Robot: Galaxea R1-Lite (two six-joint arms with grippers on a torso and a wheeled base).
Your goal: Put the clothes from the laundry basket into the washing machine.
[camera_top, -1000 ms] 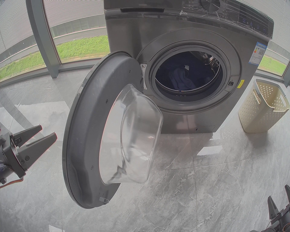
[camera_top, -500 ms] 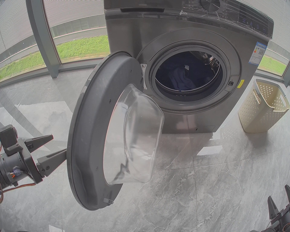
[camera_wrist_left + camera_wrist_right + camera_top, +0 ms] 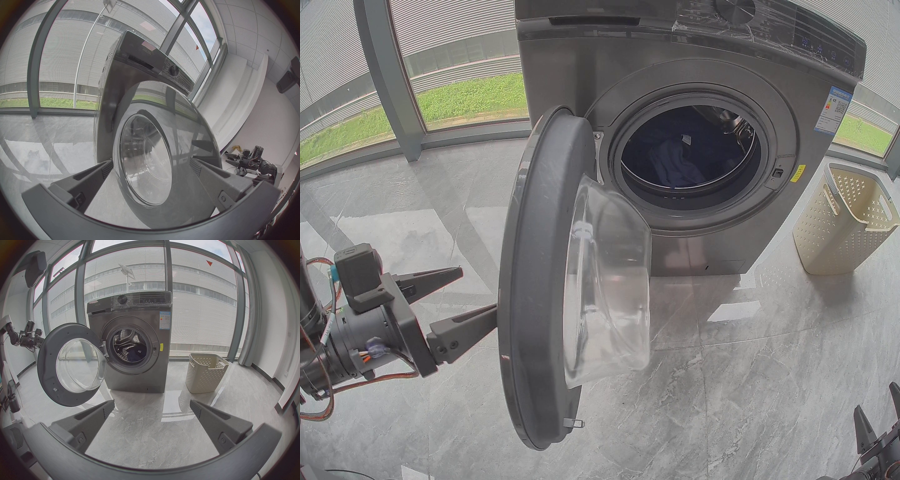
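Two grippers are in view, both with jaws released and grasping nothing. The left gripper (image 3: 478, 289) sits low on the robot's left, at the outer side of the door (image 3: 540, 281) of the washing machine (image 3: 687, 250); its fingers are spread wide; the lower fingertip meets the door's outer face near the rim, and the upper finger stands off it. The right gripper (image 3: 151, 402) is low on the robot's right, well apart from the machine; its fingers are likewise spread.

The washing machine stands in front of the windows (image 3: 462, 94) on a grey marbled floor (image 3: 737, 387); its drum opening (image 3: 690, 206) is uncovered. The door is hinged on the robot's left of the opening and is swung partway; in the head view it presents almost edge-on; its clear glass bowl (image 3: 609, 287) bulges toward the machine side. The door stands between the left gripper and the drum opening; in the head view its upper edge comes up beside the opening's left margin.

Dark blue clothes (image 3: 675, 162) lie inside the drum, low and toward the rear. The laundry basket (image 3: 844, 231), cream and perforated, stands upright on the floor to the robot's right of the machine; it is near the machine but apart from it, and neither gripper is close to it.
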